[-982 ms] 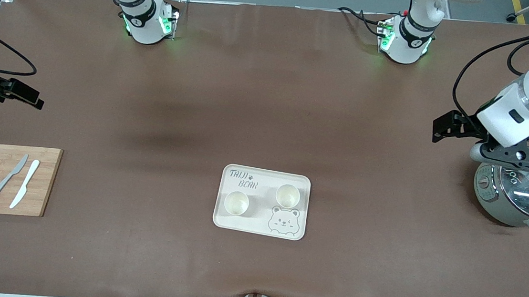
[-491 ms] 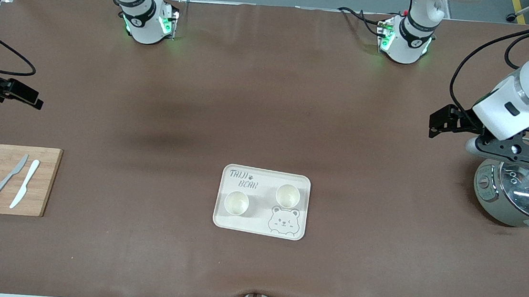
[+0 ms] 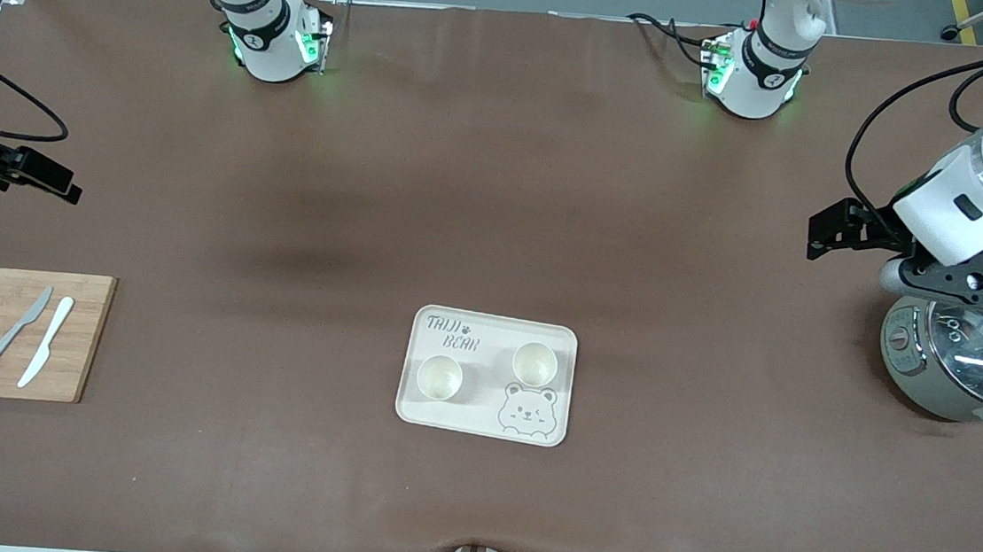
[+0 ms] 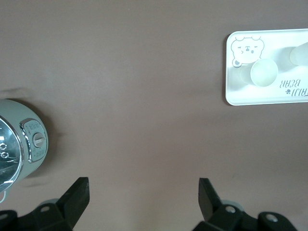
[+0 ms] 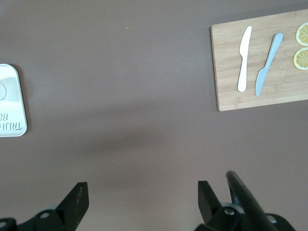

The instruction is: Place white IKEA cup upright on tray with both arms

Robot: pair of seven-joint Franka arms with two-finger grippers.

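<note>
**A:** Brown covering runs over the whole worktop (image 3: 500,179). The tray (image 3: 492,325) lies near the middle of the edge closest to the front camera, and two white cups stand upright on it, one cup (image 3: 439,376) toward the right arm's end, the other cup (image 3: 534,363) toward the left arm's end. To my eye the placing is done.

**B:** What could spoil it?

**A:** The left hand (image 4: 143,192) hangs over the left arm's end of the worktop, just beside a lidded pot (image 3: 964,366). If that arm drops or swings carelessly, I'd expect it to knock the pot's glass lid. The cups are well apart from both arms, so they look safe.

**B:** And the hands themselves?

**A:** Both are spread wide and hold nothing. The right hand (image 5: 143,192) waits over bare worktop at the right arm's end, near a cutting board (image 3: 10,332) with two knives and lemon slices.
</note>
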